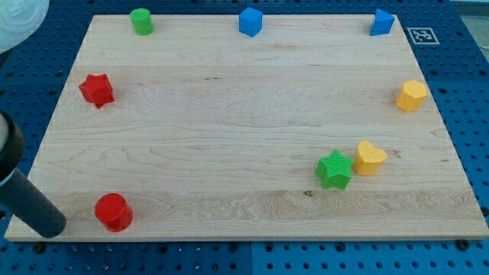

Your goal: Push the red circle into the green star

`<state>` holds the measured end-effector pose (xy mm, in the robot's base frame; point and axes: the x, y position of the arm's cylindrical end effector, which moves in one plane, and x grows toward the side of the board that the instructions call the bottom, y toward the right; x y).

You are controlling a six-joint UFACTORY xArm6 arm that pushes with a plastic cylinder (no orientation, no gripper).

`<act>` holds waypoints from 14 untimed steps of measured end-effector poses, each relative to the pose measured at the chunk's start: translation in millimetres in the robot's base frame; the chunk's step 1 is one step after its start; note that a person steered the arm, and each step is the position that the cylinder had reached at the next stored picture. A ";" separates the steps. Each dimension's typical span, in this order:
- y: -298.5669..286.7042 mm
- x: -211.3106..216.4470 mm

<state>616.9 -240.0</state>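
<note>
- Red circle (113, 211) sits at the frame's lower left, on the board (229, 122), well apart from the green star (335, 169) at lower right.
- Star touches a yellow heart (370, 158).
- Rod tip (53, 228) is moving just left of the circle, likely lined up to push rightward; it grasps nothing.
- No containers show.

Nothing you can actually read here, no words, numbers or brand names anywhere. The only sign you get is a black-and-white square marker tag (422, 35), sitting just right of the wooden board's (229, 114) top right corner, on the blue pegboard (466, 92).
</note>
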 end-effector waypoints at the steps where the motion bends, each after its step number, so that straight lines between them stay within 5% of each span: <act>1: 29.6 0.6; 3: 149.6 0.8; 9: 69.8 -41.4; 14: 173.0 -75.5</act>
<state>541.4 -66.9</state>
